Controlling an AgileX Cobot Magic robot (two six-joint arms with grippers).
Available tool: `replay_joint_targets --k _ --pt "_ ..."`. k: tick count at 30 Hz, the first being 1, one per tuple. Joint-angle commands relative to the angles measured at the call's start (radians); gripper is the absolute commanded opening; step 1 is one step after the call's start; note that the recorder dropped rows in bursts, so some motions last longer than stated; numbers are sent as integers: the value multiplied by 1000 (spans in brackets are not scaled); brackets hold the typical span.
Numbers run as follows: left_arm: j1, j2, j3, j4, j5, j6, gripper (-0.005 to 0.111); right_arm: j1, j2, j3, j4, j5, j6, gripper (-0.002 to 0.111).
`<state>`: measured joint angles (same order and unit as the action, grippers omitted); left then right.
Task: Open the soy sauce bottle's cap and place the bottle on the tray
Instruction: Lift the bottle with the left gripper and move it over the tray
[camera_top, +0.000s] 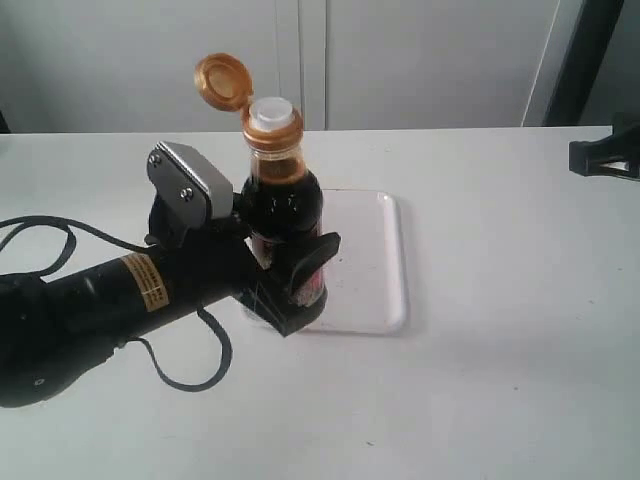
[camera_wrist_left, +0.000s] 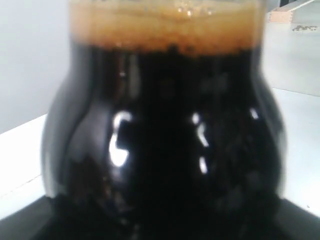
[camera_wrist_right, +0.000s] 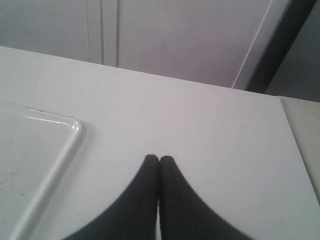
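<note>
Left pincer (camera_top: 280, 275) grips soy sauce bottle (camera_top: 285, 215) upright over tray (camera_top: 385, 300) edge; cap (camera_top: 223, 82) open.

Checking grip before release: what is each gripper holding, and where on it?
The left gripper holds the soy sauce bottle by its lower body, around the label. The right gripper is shut on nothing.
</note>
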<state>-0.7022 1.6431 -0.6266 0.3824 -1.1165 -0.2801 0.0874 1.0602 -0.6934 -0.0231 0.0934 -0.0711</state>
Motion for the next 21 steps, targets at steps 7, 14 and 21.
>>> replay_joint_targets --k 7,14,21 --pt "-3 20 -149 -46 -105 19 0 -6 0 5 7 -36 7 0" --pt "-3 90 -234 -92 -105 76 0 -6 10 5 7 -44 32 0" --pt "2 173 -326 -152 -89 93 0 -6 10 6 7 -49 32 0"
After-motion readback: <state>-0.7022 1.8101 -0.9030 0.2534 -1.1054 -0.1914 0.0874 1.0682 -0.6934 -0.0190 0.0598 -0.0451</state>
